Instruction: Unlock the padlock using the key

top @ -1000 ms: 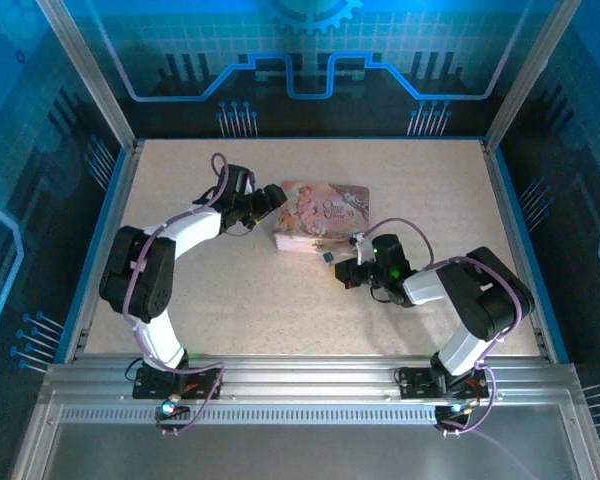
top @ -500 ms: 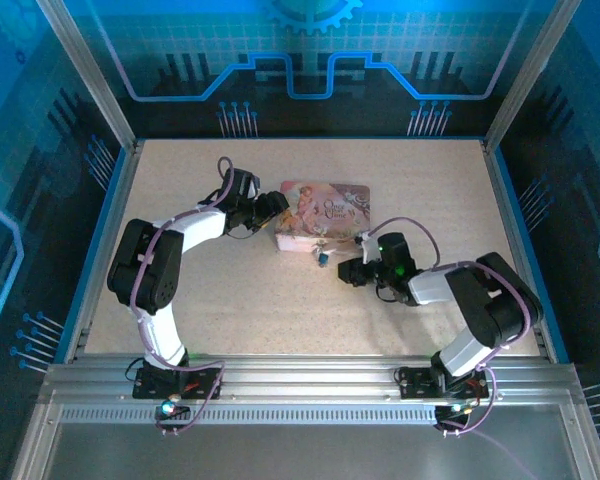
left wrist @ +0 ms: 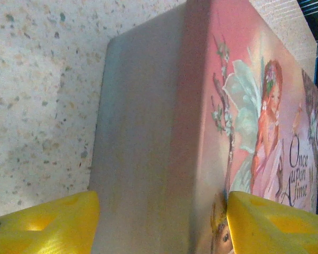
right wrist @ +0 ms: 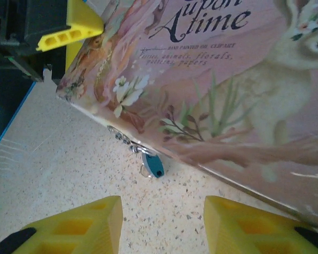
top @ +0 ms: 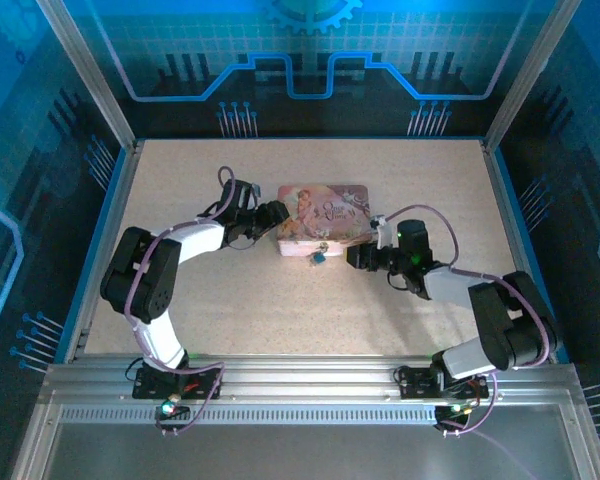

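Note:
The tiny blue-green padlock (right wrist: pixel 157 166) hangs off the front edge of the pink illustrated tin (right wrist: pixel 212 79), its thin metal shackle hooked into a small silver latch (right wrist: pixel 122 138). It rests on the table (top: pixel 318 256). My right gripper (right wrist: pixel 163 211) is open just short of the padlock, with bare tabletop between its yellow fingers (right wrist: pixel 74 227). It sits right of the padlock in the top view (top: pixel 356 256). My left gripper (left wrist: pixel 161 211) is shut on the tin's left end (top: pixel 273 214), one finger on the lid and one low on the wall. The key is in the padlock.
The tin (top: pixel 325 218) lies mid-table, slightly toward the back. The speckled tabletop (top: pixel 280 300) is ringed by a blue rim (top: pixel 100 240) and aluminium posts. The left gripper's yellow finger (right wrist: pixel 79 24) shows at the tin's far corner in the right wrist view.
My right gripper has swung back and to the right, closer to the tin's front edge. The left gripper has shifted slightly nearer on the tin's left end.

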Available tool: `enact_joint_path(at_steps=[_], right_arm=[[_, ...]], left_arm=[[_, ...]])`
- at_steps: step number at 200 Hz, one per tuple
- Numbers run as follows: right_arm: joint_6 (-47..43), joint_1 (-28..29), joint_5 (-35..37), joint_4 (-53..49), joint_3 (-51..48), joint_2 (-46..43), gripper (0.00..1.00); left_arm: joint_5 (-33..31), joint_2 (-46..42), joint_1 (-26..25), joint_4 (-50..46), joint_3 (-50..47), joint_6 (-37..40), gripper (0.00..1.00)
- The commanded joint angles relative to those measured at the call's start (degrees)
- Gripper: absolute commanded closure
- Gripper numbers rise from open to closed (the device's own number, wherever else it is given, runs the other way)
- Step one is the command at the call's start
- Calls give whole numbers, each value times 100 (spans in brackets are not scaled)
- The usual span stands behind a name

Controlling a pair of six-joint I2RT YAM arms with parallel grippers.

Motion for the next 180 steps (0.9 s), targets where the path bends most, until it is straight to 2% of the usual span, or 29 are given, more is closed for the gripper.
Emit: enact_joint_path(at_steps=[1,39,56,93,130,153,180], right_arm=[[7,-209,-364,209,307,414,55],[-29,-446,-646,534,799,977,51],[155,-581,-796,904,722,1007,49],[165,-711,-1104,1476,117,658,34],[251,-630,-1570,1749,-161,604,19],[367,-445,-1763,2022,-127,938,19],[629,-279,-1748,2568,-17,1473,19]], left_arm=[[-192,-75,-137,-476,-318,62,35],[-355,-417,-234,-477,-673,-24,35],[-404,-614,-239,-455,-831,-84,35],[-644,-1201,-239,-798,-773,33,29],[-805,-1756,-353,-1272,-446,319,31],[-727,-1898,-605,-1386,-152,427,34],[-453,-1649,-948,-1466,325,452,37]])
